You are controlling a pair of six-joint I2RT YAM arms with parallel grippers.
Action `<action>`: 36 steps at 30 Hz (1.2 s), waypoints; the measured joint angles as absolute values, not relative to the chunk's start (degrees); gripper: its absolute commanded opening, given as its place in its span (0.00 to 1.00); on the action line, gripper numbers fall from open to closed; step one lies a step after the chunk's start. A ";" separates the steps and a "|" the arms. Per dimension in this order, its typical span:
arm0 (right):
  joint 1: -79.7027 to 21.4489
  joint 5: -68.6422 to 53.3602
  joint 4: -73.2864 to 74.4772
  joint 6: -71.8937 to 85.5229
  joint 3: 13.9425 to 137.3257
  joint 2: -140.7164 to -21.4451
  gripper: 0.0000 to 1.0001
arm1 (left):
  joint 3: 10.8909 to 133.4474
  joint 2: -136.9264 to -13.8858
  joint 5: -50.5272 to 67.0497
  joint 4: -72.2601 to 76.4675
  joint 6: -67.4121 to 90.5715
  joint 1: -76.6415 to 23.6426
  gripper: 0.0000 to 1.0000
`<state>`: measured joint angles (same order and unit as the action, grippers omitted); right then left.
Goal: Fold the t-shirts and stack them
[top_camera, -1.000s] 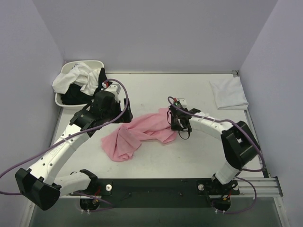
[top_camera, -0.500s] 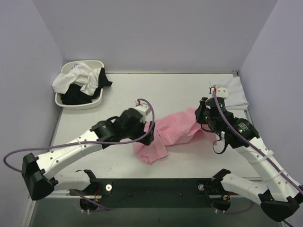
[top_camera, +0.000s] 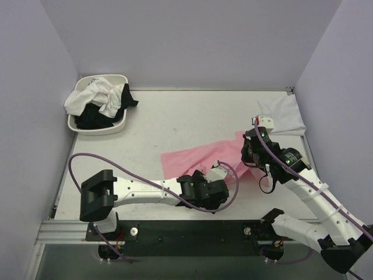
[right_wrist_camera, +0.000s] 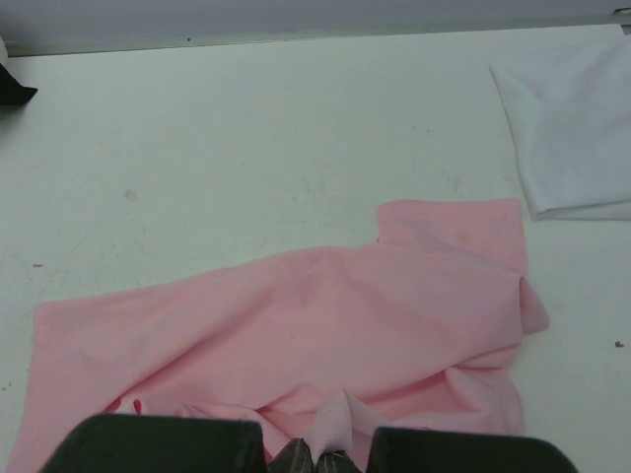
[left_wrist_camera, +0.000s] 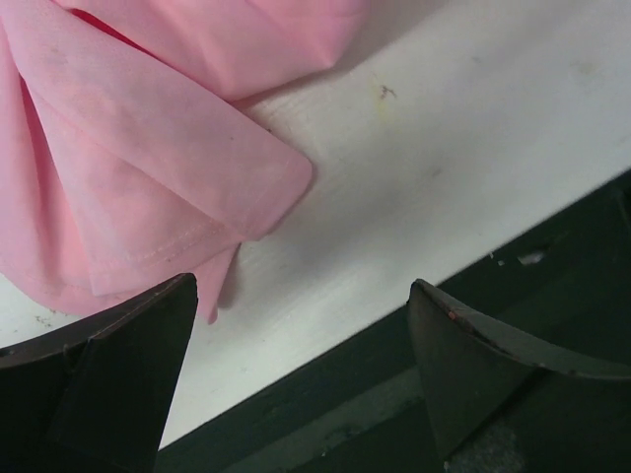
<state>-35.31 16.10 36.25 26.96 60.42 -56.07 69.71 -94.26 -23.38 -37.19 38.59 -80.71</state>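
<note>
Right hand (right_wrist_camera: 317, 455) pinches the pink shirt (right_wrist_camera: 296, 315); I'd set my wide left hand (left_wrist_camera: 301, 335) over its near corner before closing.

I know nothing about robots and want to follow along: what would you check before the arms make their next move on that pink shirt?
1. Grip: the right gripper is shut on the pink t-shirt, with fabric pinched between its fingers: ok.
2. Free hand: the left gripper is open, ready to grab: ok.
3. Cloth inside the left gripper: the folded pink corner lies beyond its fingertips, not between them: not ok.
4. Shirt spread flat: it is creased and doubled over at its near edge: not ok.
5. Finished pile out of the way: the folded white t-shirt lies apart at the far right: ok.
</note>
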 measured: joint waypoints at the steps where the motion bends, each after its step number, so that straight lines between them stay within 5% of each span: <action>1: -35.31 16.10 36.23 26.98 60.40 -55.68 0.00 | 70.76 -95.72 -24.56 -38.09 39.35 -80.82 0.98; 10: -35.31 16.08 36.32 26.96 58.54 -54.39 0.00 | 74.06 -103.44 -31.81 -43.16 46.87 -79.88 0.96; 25: -35.31 16.08 36.42 26.94 56.95 -52.16 0.00 | 68.45 -103.53 -29.06 -35.20 52.16 -77.91 0.59; 36: -35.29 16.08 36.56 26.94 56.01 -51.16 0.00 | 67.83 -104.62 -27.22 -32.14 53.47 -77.95 0.54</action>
<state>-35.29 16.08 36.56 26.94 56.01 -51.16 67.83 -104.62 -27.22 -32.14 53.47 -77.95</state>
